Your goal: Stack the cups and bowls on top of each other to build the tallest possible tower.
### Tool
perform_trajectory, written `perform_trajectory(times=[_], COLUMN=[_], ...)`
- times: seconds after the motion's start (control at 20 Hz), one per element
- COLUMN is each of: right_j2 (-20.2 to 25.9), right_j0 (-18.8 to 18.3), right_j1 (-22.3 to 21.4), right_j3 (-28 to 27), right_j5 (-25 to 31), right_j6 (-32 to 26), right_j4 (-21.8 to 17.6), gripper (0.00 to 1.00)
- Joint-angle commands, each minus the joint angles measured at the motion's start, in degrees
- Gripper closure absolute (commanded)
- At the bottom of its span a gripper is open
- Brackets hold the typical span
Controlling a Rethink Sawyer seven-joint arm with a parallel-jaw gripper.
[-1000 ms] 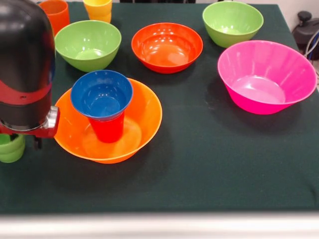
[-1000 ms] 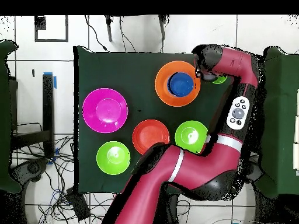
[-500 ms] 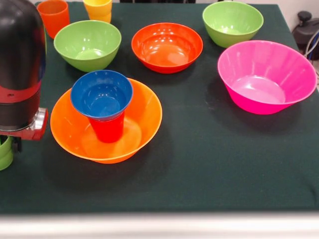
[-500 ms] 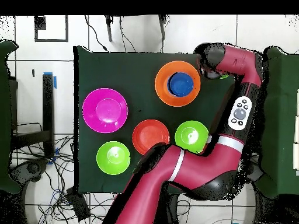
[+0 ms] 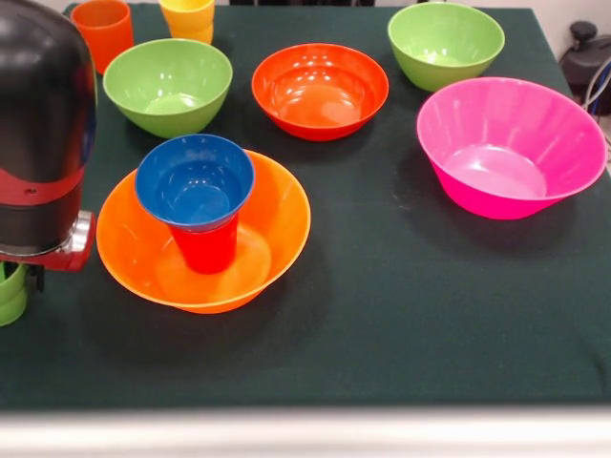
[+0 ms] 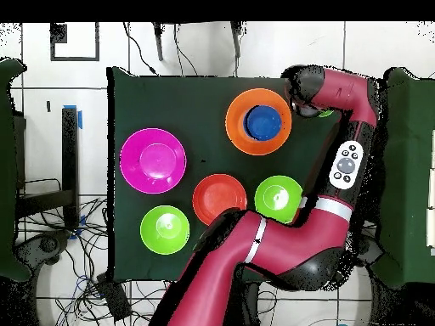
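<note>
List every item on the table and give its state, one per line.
large orange bowl: upright, holds the red cup.
red cup: upright in the orange bowl.
small blue bowl: upright on the red cup, empty.
pink bowl: upright, empty.
red-orange bowl: upright, empty.
light green bowls: upright, empty.
orange cup: upright.
yellow cup: upright.
light green cup: under the gripper, mostly hidden.

Bowls: the large orange bowl, pink bowl and small blue bowl are glossy, smooth plastic, catching highlights.
Red cup: smooth plastic.
Table cover: dark green matt cloth.
Arm: glossy black and red shell, with a shiny metal ring.
</note>
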Motion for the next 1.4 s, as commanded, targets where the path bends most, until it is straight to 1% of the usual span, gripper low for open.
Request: perform_trajectory(times=[0.05,0.2,0.3,0.55,0.8,0.9,1.15,1.4], right_j2=[0.3,-0.2,-0.7,-1.9,-2.1,-2.1,-1.8,-1.7], right_j0=[2.5,3.7,4.3,5.2,5.7,6.0,7.3,8.6], right_j1=[-7.0,-10.4,-12.0,-13.5,-14.8,-15.9,-20.2,-22.6], right_j3=[7.2,10.5,11.9,12.8,14.2,15.5,21.1,23.5], right_j5=[3.5,6.0,7.7,9.4,10.7,11.5,13.2,15.6], right_j6=[-18.9,-18.2,-18.1,-18.6,-17.8,-17.0,-14.7,-12.5], right_j4=[1.2,2.0,2.3,2.3,2.9,3.3,4.5,5.1], gripper=[1.0,1.0,1.0,1.0,1.0,1.0,1.0,1.0])
